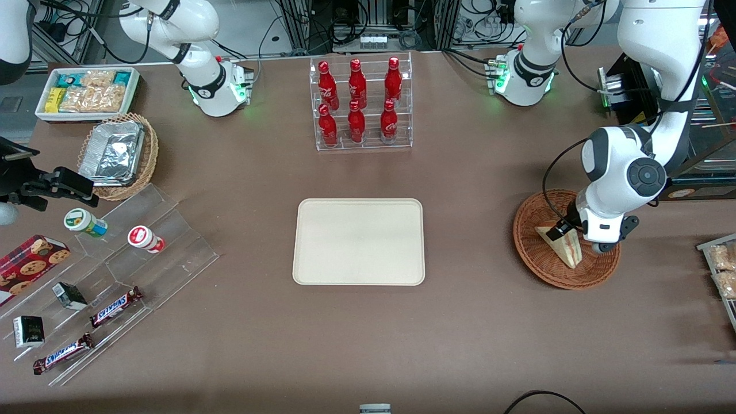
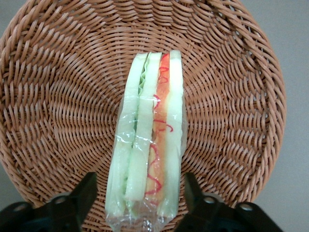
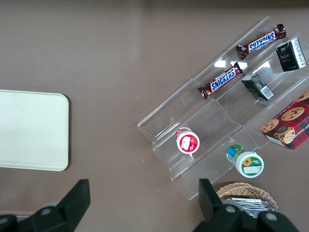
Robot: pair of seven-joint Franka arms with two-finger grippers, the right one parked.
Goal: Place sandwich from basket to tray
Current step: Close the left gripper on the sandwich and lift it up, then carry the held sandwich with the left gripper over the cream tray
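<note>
Fingers [image 2: 84, 193] of the hand [image 2: 140, 193] stand spread either side of the wrapped triangular white-bread sandwich [image 2: 149, 140], which lies in the round reddish-brown wicker basket [image 2: 58, 96].

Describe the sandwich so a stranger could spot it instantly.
Find the round reddish-brown basket toward the working arm's end of the table. The sandwich lies in it, between the open gripper fingers: the only pale wrapped wedge, striped red, orange and green.
</note>
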